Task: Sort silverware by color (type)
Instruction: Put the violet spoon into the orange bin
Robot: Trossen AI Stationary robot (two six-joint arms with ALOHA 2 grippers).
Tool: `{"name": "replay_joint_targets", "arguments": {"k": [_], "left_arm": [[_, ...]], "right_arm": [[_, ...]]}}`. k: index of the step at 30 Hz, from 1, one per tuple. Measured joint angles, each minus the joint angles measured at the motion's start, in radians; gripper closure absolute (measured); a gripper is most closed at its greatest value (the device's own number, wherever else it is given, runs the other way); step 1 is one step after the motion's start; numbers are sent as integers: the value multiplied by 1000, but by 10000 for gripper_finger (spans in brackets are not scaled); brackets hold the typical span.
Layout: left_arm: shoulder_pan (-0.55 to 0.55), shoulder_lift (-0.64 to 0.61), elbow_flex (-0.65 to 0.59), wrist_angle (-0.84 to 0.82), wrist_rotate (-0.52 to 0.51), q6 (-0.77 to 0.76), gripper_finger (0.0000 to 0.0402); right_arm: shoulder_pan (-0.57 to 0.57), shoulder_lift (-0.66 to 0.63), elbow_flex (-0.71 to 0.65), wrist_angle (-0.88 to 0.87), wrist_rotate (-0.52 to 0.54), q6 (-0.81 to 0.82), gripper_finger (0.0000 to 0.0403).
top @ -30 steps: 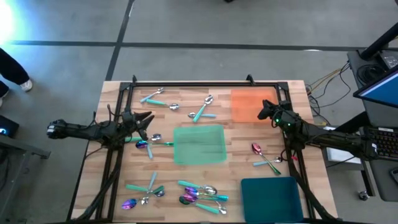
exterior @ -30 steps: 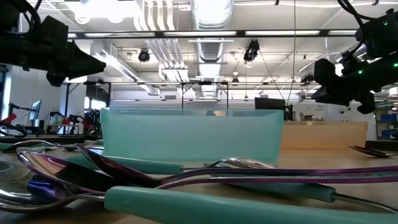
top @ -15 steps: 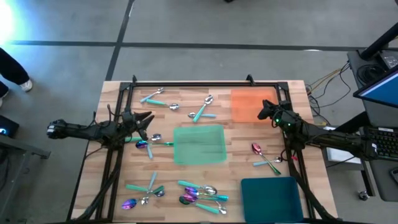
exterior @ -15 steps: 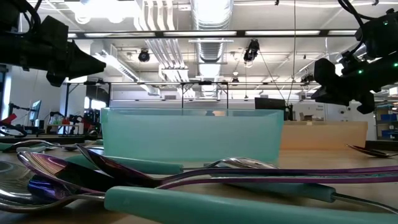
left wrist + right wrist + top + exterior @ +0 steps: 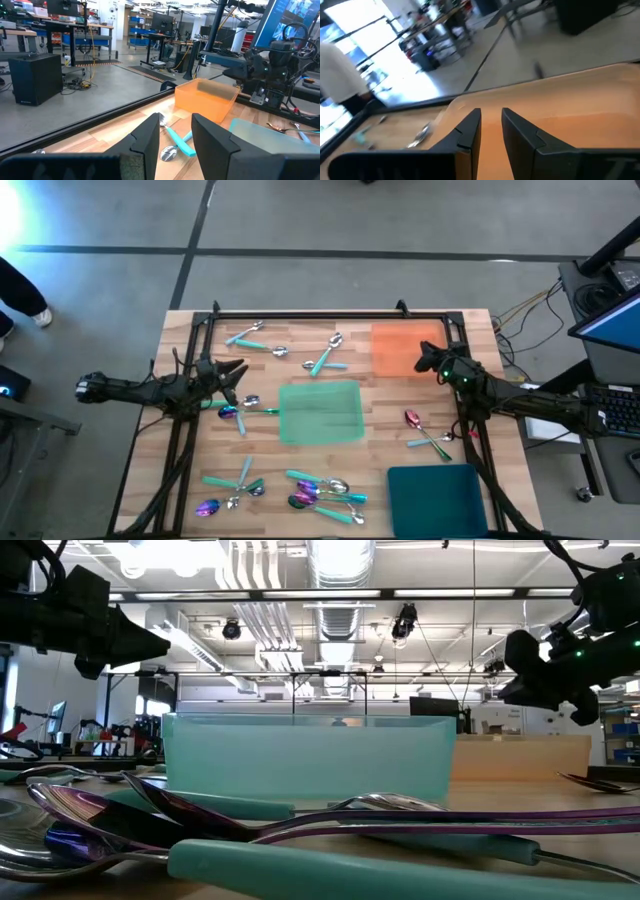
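The silverware lies loose on the wooden table in small clusters: far left point(image 5: 256, 340), far middle point(image 5: 328, 356), left of the green tray point(image 5: 238, 408), right point(image 5: 425, 430), near left point(image 5: 230, 490) and near middle point(image 5: 322, 492). It has silver or purple heads, many with teal handles. My left gripper point(image 5: 238, 372) hovers open and empty above the table's left part, near the cluster left of the green tray. My right gripper point(image 5: 418, 363) hovers open and empty over the near edge of the orange tray point(image 5: 405, 345). Its fingers show a narrow gap in the right wrist view point(image 5: 491, 127).
A green tray point(image 5: 320, 412) sits mid-table, and a dark teal tray point(image 5: 435, 492) sits at the near right. A black frame point(image 5: 330, 313) runs along the far edge and down both sides. A person's leg point(image 5: 15, 290) shows beyond the table's far left.
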Motion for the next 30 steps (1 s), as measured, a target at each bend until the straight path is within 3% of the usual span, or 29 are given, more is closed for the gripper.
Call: {"name": "replay_joint_targets", "arguments": {"k": [3, 12, 17, 26, 30], "left_arm": [[0, 0, 0, 0, 0, 0, 304], [0, 0, 0, 0, 0, 0, 304], [0, 0, 0, 0, 0, 0, 304], [0, 0, 0, 0, 0, 0, 304], [0, 0, 0, 0, 0, 0, 304]], "right_arm": [[0, 0, 37, 32, -55, -23, 335], [0, 3, 129, 38, -85, -173, 335], [0, 29, 168, 16, -157, -134, 335], [1, 197, 256, -4, -243, -115, 335], [1, 283, 321, -189, -274, -31, 335]]}}
